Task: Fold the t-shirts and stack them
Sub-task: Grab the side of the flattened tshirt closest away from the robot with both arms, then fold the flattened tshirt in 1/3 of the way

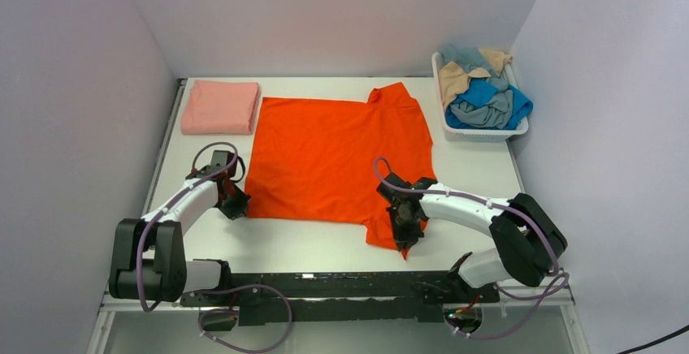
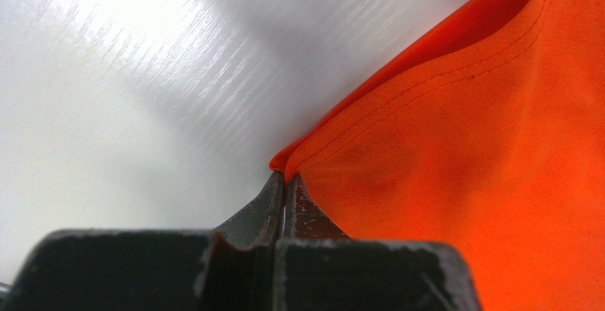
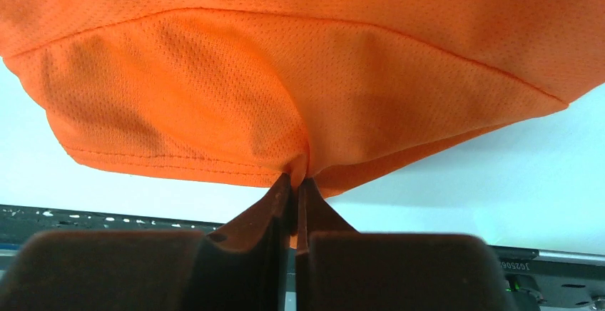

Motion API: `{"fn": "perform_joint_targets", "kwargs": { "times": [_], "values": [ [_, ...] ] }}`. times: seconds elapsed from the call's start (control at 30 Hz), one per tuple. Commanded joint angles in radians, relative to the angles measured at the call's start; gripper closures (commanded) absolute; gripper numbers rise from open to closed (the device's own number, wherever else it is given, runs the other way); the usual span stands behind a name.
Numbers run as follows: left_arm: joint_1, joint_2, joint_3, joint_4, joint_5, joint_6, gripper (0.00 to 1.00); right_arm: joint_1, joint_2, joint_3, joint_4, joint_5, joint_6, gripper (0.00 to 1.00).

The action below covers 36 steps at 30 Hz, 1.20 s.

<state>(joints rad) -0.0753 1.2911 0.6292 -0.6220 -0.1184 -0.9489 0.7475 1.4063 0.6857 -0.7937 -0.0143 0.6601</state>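
While overhead the orange t-shirt point(image 1: 325, 159) lies lengthwise left-right, hem leftward, wrist views show left gripper point(image 2: 285, 180) and right gripper point(image 3: 298, 180) clamped on its edges.

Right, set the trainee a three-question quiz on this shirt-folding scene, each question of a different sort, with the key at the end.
1. True or false: the left hand and the right hand are each shut on an edge of the orange t-shirt.
2. Where does the folded pink t-shirt lie? A: at the far left of the table. B: at its near right. C: draped over an arm.
3. Fill in: the crumpled shirts sit at the far right in a white ____.

Key: 1 true; 2 A; 3 basket.
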Motion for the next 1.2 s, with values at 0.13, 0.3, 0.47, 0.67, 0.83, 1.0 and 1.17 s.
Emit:
{"fn": "perform_joint_targets", "kwargs": {
  "times": [0.13, 0.3, 0.47, 0.67, 0.83, 1.0, 1.17],
  "values": [
    [0.002, -0.086, 0.043, -0.13, 0.019, 0.022, 1.0, 0.006, -0.018, 0.061, -0.031, 0.03, 0.022, 1.0],
    [0.002, -0.119, 0.106, -0.157, 0.036, 0.039, 1.0, -0.042, -0.029, 0.199, -0.105, 0.077, -0.031, 1.0],
    [0.008, -0.106, 0.184, -0.147, 0.038, 0.064, 1.0, -0.16, -0.028, 0.298, -0.089, 0.068, -0.116, 1.0],
    [0.029, -0.031, 0.258, -0.038, 0.076, 0.071, 1.0, -0.264, 0.046, 0.454, -0.004, 0.07, -0.208, 1.0],
    [0.03, 0.092, 0.368, -0.025, 0.071, 0.091, 1.0, -0.326, 0.119, 0.543, 0.029, 0.055, -0.258, 1.0],
    [0.035, 0.153, 0.406, 0.025, 0.084, 0.08, 1.0, -0.352, 0.189, 0.623, 0.058, 0.066, -0.284, 1.0],
    [0.038, 0.203, 0.443, 0.031, 0.033, 0.079, 1.0, -0.377, 0.267, 0.701, 0.061, 0.069, -0.3, 1.0]
  ]
}}
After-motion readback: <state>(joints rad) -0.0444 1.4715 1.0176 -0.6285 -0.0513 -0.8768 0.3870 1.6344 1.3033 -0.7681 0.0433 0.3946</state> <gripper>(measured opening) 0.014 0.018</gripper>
